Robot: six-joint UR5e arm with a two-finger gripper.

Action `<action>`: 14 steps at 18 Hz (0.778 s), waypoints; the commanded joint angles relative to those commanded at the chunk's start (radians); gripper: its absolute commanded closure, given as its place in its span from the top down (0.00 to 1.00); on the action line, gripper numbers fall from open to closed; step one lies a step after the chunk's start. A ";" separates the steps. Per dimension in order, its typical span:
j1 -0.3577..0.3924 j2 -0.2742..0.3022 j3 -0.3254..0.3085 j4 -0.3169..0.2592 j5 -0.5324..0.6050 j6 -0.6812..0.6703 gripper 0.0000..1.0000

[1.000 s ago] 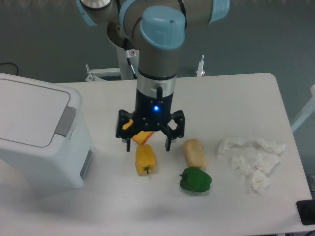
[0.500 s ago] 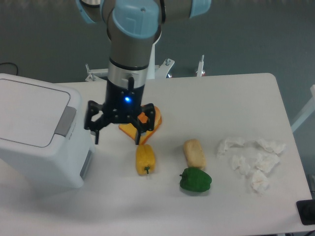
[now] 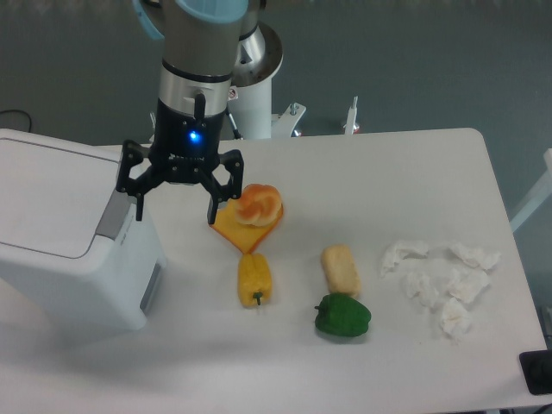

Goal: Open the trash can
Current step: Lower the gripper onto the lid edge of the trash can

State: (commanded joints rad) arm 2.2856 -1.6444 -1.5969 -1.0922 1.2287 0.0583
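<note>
The trash can [image 3: 60, 250] is a large white boxy bin at the left of the table, its flat lid [image 3: 43, 198] shut. A grey latch strip [image 3: 112, 213] runs along the lid's right edge and a grey panel [image 3: 150, 285] sits on its front. My gripper [image 3: 175, 216] hangs open and empty, fingers pointing down, just right of the bin's upper right edge. Its left finger [image 3: 136, 203] is over the latch strip's far end; I cannot tell if it touches.
On the white table [image 3: 388, 172]: an orange-yellow wedge with an orange piece [image 3: 252, 214], a yellow pepper [image 3: 254, 278], a pale bread roll [image 3: 341, 268], a green pepper [image 3: 342, 316], and crumpled white tissues [image 3: 442, 276] at the right.
My gripper has moved left and toward the back, from above the yellow pepper to the trash can's right edge. It stays open. The orange wedge it hid now shows.
</note>
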 joint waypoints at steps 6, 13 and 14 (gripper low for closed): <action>-0.015 -0.009 0.000 0.005 0.000 -0.009 1.00; -0.029 -0.023 0.003 0.008 0.002 -0.011 1.00; -0.029 -0.026 0.005 0.008 0.002 -0.011 1.00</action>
State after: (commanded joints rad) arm 2.2565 -1.6705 -1.5923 -1.0845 1.2303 0.0476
